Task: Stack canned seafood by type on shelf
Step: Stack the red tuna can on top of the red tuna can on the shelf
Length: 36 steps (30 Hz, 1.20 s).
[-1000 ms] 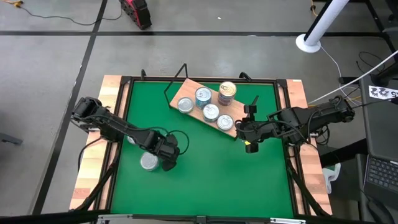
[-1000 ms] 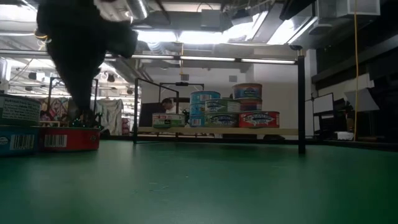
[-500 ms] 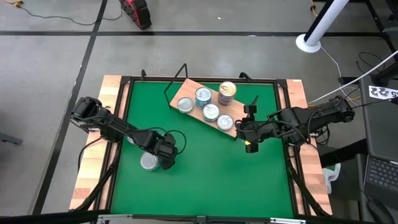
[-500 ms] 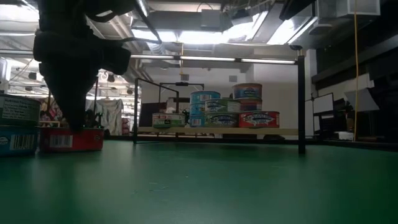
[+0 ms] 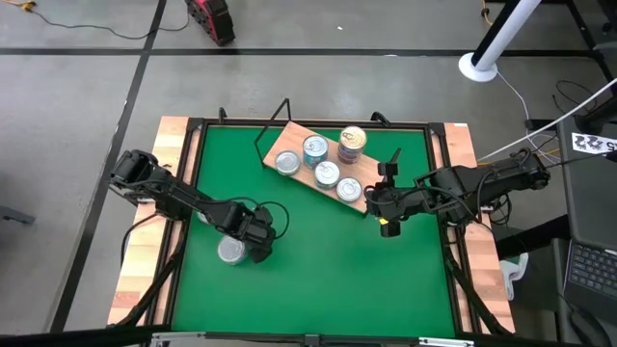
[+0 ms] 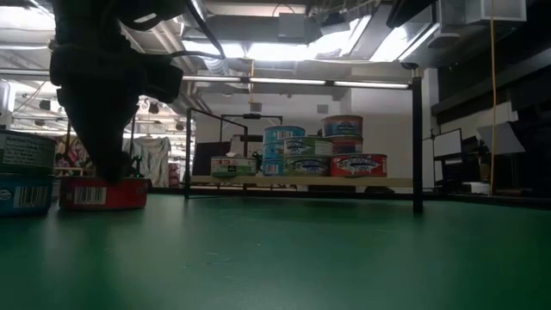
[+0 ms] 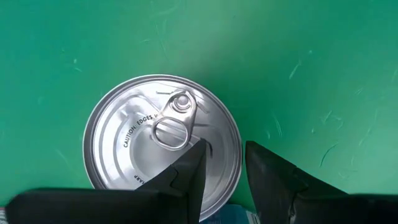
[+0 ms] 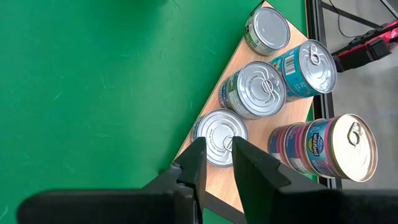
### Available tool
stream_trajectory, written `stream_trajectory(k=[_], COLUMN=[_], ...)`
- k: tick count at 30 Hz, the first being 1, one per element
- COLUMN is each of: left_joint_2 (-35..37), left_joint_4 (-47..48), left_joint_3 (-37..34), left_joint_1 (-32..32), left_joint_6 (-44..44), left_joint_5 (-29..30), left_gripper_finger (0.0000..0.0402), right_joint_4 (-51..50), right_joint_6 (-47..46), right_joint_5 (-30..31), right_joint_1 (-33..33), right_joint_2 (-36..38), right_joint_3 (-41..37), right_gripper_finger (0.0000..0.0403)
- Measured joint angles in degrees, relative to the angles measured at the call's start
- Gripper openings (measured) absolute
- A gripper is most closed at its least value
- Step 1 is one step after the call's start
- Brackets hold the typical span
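A red-walled tin (image 6: 102,194) with a silver pull-tab lid (image 7: 146,127) stands on the green mat (image 5: 318,270) at the near left. My left gripper (image 7: 222,163) points down over it with a narrow gap between its fingers, astride the tin's rim. The wooden shelf (image 5: 287,143) lies slantwise at the far middle and bears several tins (image 5: 328,174), among them a gold-topped stack (image 5: 353,143). My right gripper (image 5: 386,224) hangs in the air off the shelf's near right end. Its fingers (image 8: 198,155) stand a little apart with nothing between them. My left gripper comes at the tin from above, pointing down. One finger (image 7: 189,171) stands over the lid's edge and the other (image 7: 267,171) outside the wall, with the rim (image 7: 238,146) in the gap. The tin sits flat on the mat. Whether either finger touches it, I cannot tell.
A green-labelled tin stands stacked on a blue-labelled one just left of the red one in the low view. A black frame (image 5: 198,125) edges the mat, with wooden table strips (image 5: 145,280) outside it. Bare mat lies between the two arms.
My left gripper has come down onto the red tin, and the gap between its fingers has stayed the same. My right arm has kept still.
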<state>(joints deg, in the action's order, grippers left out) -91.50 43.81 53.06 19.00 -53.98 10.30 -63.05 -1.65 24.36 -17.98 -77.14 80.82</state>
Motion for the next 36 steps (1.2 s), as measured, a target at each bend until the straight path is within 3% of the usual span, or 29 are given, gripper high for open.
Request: stream_trajectory(k=[8,36], left_joint_2=[0.0,-0.3], left_joint_4=[0.0,-4.2], left_joint_3=[0.0,0.9], left_joint_1=[0.0,0.0], left_joint_6=[-4.1,-4.3], left_joint_5=[0.0,1.9], left_gripper_finger=[0.0109,0.0109], right_joint_4=[0.0,0.0], right_joint_6=[0.0,0.0], right_joint_5=[0.0,0.0], right_joint_1=[0.0,0.0], right_joint_2=[0.0,0.0], right_joint_3=[0.0,0.0], right_gripper_finger=[0.0079,0.0079])
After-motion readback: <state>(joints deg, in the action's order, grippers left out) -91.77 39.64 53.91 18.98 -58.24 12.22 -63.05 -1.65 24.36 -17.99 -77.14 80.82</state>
